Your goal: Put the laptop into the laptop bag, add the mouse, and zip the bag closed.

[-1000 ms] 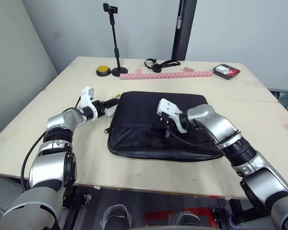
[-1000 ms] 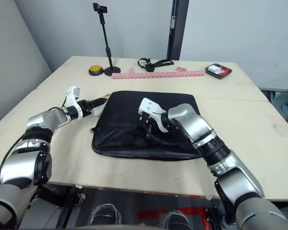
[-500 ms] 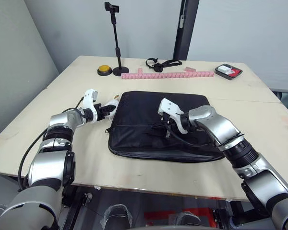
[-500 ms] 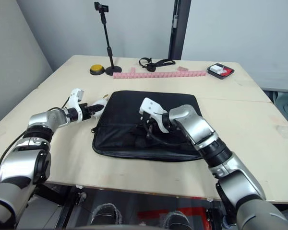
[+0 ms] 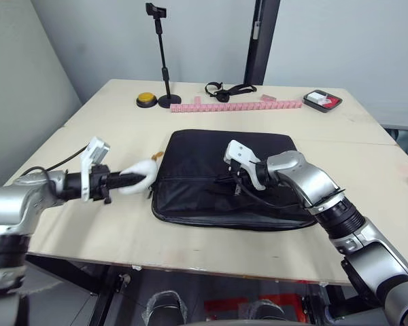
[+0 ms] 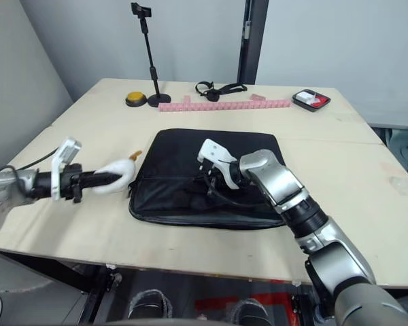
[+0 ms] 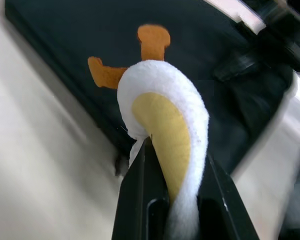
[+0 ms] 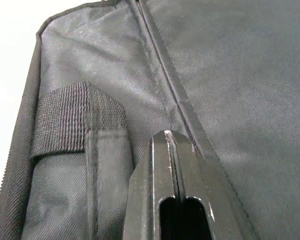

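The black laptop bag [image 5: 204, 153] lies flat in the middle of the table, its zipper line [image 8: 165, 85] and a strap handle [image 8: 80, 130] seen in the right wrist view. My right gripper [image 5: 236, 183] rests shut on the bag's top beside that handle. My left gripper [image 5: 126, 180] hovers off the bag's left edge, shut on a white plush duck [image 5: 141, 180] with orange feet [image 7: 152, 42]. The laptop and the mouse are out of view.
At the table's far side stand a black phone stand [image 5: 164, 54], a yellow button [image 5: 146, 100], a pink strip [image 5: 238, 106], a black strap [image 5: 228, 89] and a small red-and-black tray [image 5: 321, 100].
My left gripper has shut on the plush duck at the bag's left corner and pulled it left and toward the table's front. The right gripper has stayed on the bag.
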You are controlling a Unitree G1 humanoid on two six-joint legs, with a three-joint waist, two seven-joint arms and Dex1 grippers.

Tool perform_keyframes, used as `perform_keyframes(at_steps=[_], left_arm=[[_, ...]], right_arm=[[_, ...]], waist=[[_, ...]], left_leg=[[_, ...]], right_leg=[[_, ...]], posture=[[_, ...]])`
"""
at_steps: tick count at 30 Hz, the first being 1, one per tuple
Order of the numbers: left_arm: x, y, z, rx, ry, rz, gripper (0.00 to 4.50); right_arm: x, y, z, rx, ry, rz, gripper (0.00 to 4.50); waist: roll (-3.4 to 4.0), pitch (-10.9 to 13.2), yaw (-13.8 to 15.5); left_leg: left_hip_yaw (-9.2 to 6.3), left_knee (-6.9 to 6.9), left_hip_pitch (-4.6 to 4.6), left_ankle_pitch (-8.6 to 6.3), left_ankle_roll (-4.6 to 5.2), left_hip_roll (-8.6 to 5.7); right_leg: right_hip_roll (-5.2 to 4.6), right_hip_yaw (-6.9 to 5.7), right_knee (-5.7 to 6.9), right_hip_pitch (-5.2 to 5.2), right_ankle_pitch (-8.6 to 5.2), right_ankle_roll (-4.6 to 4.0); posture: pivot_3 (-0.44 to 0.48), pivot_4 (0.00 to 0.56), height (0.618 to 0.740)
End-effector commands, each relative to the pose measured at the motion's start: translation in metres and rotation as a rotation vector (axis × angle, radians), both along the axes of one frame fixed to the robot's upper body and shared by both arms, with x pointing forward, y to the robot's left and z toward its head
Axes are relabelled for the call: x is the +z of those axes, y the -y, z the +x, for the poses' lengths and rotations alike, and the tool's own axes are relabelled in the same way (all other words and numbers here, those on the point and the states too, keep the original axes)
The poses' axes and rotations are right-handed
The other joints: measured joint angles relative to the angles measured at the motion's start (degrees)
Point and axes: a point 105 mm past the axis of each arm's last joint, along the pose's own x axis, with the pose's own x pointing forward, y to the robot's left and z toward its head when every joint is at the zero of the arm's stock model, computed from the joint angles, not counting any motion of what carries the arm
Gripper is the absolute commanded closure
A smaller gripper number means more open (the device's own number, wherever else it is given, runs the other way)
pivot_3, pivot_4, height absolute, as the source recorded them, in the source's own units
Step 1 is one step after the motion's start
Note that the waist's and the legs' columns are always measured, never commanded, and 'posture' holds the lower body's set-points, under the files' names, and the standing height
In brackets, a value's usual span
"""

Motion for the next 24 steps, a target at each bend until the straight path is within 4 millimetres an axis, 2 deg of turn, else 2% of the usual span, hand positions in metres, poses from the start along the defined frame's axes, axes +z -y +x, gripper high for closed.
perform_keyframes(at_steps=[1, 9, 19, 24], left_arm=[[0.023, 0.002, -0.019, -0.077, 0.065, -0.003, 4.46], [0.007, 0.009, -0.039, -0.114, 0.045, 0.027, 4.46], [-0.003, 0.005, 0.006, 0.076, 0.155, 0.042, 4.46], [0.003, 0.002, 0.034, 0.154, 0.202, 0.049, 4.46]], right_arm=[[-0.007, 0.008, 0.001, -0.025, -0.028, -0.026, 4.50], [-0.008, 0.005, -0.001, -0.013, -0.046, -0.030, 4.50], [-0.001, -0.003, 0.000, 0.008, -0.031, -0.013, 4.50], [0.021, -0.020, -0.010, 0.085, -0.064, 0.093, 4.50]], waist=[[0.01, 0.00, -0.15], [0.03, 0.02, -1.07], [0.02, 0.01, -1.18], [0.01, 0.00, -1.19]], left_leg=[[0.00, -0.04, 0.01, 0.00, 0.00, 0.01], [0.03, -0.08, 0.01, 0.00, -0.02, 0.04], [0.02, -0.06, 0.09, 0.01, -0.03, 0.03], [0.02, -0.05, 0.06, 0.03, -0.04, 0.04]], right_leg=[[0.02, -0.01, 0.00, -0.01, -0.03, 0.04], [0.05, 0.00, -0.01, -0.04, -0.07, 0.02], [0.06, 0.04, 0.16, -0.02, -0.06, 0.02], [0.27, 0.05, 0.16, -0.06, -0.06, 0.01]], posture=[[0.000, 0.150, 0.739], [0.000, 0.150, 0.739], [0.000, 0.150, 0.739], [0.000, 0.150, 0.739]])
